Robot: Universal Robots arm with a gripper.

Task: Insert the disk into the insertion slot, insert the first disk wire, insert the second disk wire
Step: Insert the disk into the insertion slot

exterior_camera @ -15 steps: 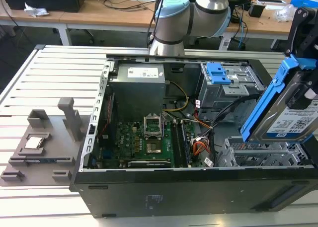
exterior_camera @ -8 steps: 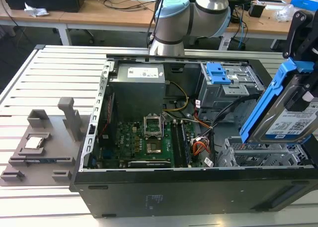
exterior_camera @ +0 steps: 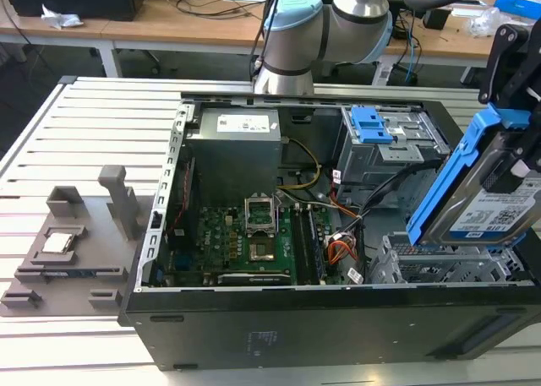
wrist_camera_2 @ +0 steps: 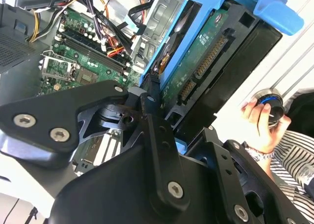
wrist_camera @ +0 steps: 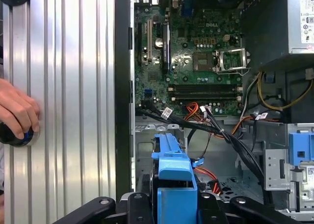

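Observation:
My gripper (exterior_camera: 505,149) is shut on the disk (exterior_camera: 494,204), a grey drive with a white label in a bright blue carrier. It hangs tilted above the case's near corner on the exterior view's right. Just under it sits the insertion slot (exterior_camera: 439,266), a silver perforated cage. In the second wrist view the black fingers (wrist_camera_2: 153,94) clamp the carrier's edge (wrist_camera_2: 169,62). The carrier (wrist_camera: 172,177) stands over the cage (wrist_camera: 147,150) in the first wrist view. A thin red cable (wrist_camera: 208,173) lies by the cage. I cannot pick out the second disk wire among the cables.
A taller grey cage with a blue latch (exterior_camera: 372,124) stands behind the slot. A black cable bundle (wrist_camera: 225,136) and orange wires (exterior_camera: 338,251) cross between them. Motherboard (exterior_camera: 245,234) and power supply (exterior_camera: 235,145) fill the case. A person's hand (wrist_camera: 17,111) rests on the slatted table.

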